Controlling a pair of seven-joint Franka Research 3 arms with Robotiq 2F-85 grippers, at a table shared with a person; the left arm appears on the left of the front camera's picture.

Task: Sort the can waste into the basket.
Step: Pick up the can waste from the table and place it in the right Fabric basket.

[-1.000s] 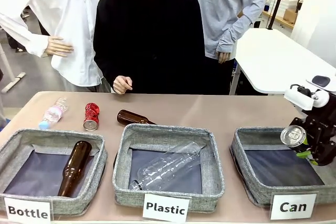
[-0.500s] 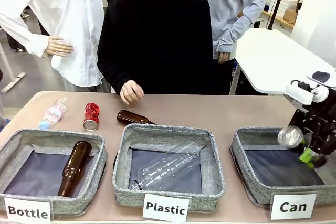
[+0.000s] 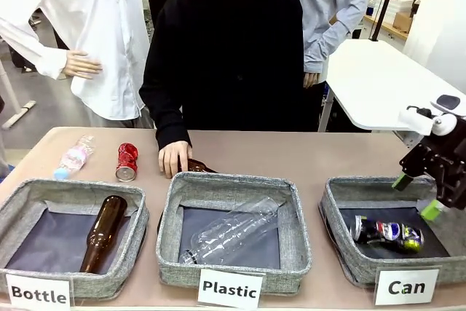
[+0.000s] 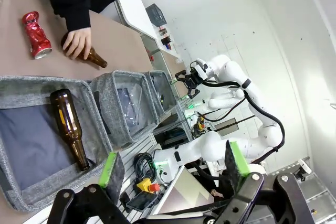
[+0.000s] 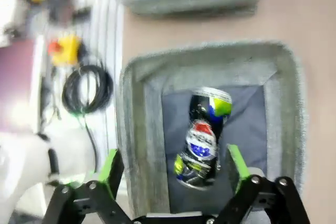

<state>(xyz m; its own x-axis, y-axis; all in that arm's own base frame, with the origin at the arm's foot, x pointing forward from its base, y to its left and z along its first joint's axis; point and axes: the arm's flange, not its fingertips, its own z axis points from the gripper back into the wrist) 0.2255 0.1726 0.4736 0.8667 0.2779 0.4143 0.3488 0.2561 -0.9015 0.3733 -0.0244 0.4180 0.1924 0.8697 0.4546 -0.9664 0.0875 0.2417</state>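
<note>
The dark blue-black Pepsi can [image 3: 386,232] [image 5: 202,140] lies on its side on the dark bottom of the grey basket [image 3: 339,218] [image 5: 137,129] signed "Can". My right gripper [image 3: 415,196] [image 5: 172,168] hangs open just above that basket, nothing between its fingers. The red crushed can [image 3: 127,162] [image 4: 37,35] lies on the table at the far left, behind the "Bottle" basket. My left gripper [image 4: 173,163] is open and empty, off the table's left end.
A person's hand [image 3: 174,158] rests on a brown bottle [image 3: 200,167] behind the "Plastic" basket [image 3: 233,187], which holds a clear bottle. The "Bottle" basket [image 3: 22,198] holds a brown bottle [image 3: 103,232]. A small plastic bottle [image 3: 75,156] lies far left.
My right gripper opened and let go of the Pepsi can, which dropped into the "Can" basket. The person's hand came forward onto the brown bottle on the table.
</note>
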